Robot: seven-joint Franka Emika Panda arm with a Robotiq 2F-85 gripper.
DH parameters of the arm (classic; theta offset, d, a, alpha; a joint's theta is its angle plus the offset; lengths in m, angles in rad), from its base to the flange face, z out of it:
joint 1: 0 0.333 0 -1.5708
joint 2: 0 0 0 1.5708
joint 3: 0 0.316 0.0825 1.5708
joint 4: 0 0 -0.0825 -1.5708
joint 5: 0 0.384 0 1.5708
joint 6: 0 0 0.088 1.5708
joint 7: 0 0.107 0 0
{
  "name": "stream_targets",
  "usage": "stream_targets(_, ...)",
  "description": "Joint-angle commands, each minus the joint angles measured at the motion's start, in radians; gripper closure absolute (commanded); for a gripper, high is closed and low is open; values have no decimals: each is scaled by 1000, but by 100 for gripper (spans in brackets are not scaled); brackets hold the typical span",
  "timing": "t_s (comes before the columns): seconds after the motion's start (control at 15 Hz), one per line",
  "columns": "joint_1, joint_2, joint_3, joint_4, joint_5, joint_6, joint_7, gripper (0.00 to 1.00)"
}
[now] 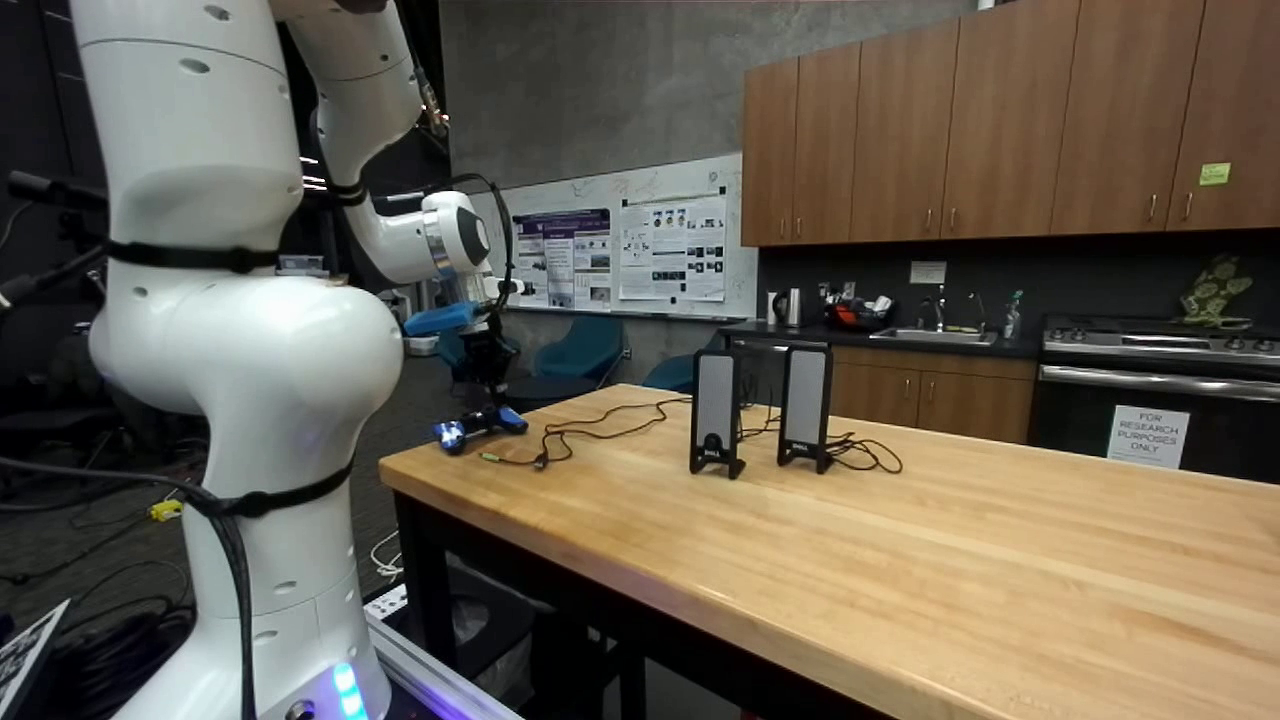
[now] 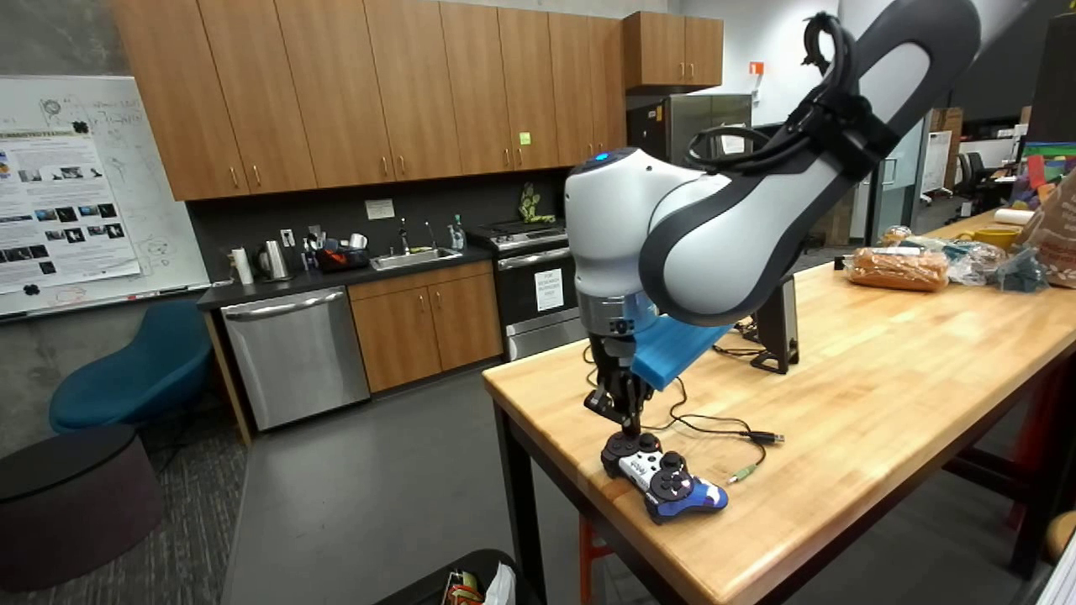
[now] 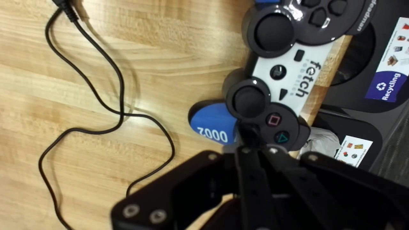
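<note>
Game controller [image 2: 657,476], one end beneath the hand [image 2: 631,432]

A wooden table [image 1: 900,560] carried a game controller [image 2: 660,479], which lay close to one edge. Near it lay a loose, winding black cable [image 3: 121,95] and a green plug [image 2: 744,473]. Farther along, a speaker [image 1: 714,402] stood upright beside a second speaker [image 1: 805,402], and a wrapped package [image 2: 895,272] lay well apart.

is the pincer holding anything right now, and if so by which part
Nothing appears held: the pincer is shut, standing over the face buttons of the Fetch Robotics game controller, which lies on the wooden table.
</note>
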Motion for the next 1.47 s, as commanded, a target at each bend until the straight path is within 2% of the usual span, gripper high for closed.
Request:
stream_targets(0.0,9,-24,-6,-24,13,1,3,100)
stream_targets(0.67,11,-114,1,-43,30,-21,-9,100)
stream_targets(1.4,38,-210,40,-146,155,-18,-18,100)
